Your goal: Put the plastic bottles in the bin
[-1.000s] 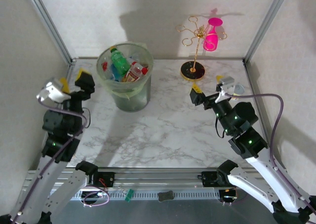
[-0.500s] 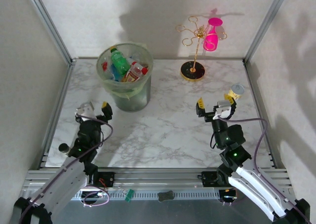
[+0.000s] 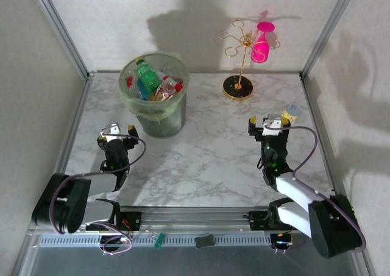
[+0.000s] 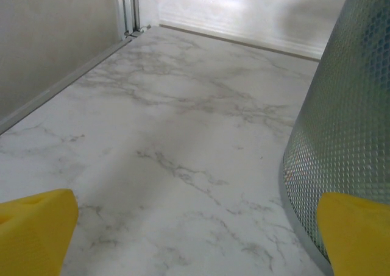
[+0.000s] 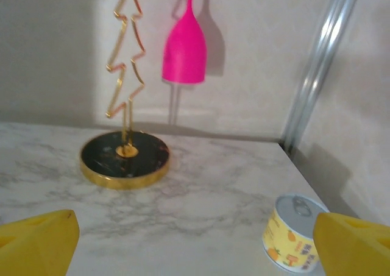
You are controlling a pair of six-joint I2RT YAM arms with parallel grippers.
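The bin, a grey-green bucket with a pale liner over its rim, stands at the back left. Several plastic bottles lie inside it, among them a green one and a clear one with a red label. My left gripper hovers low over the table just left of the bin's base, open and empty. In the left wrist view the bin's textured wall rises beside the left gripper. My right gripper hovers above the table at the right, open with nothing between its fingers; in its own wrist view the right gripper faces the back wall.
A gold hanger stand on a black base holds a pink glass at the back right. A small yellow tin can stands by the right gripper, near the table's right edge. Metal frame posts line both side walls.
Both arms have folded down and drawn back toward the near edge, lowering their grippers toward the tabletop. Both grippers stay open and empty.
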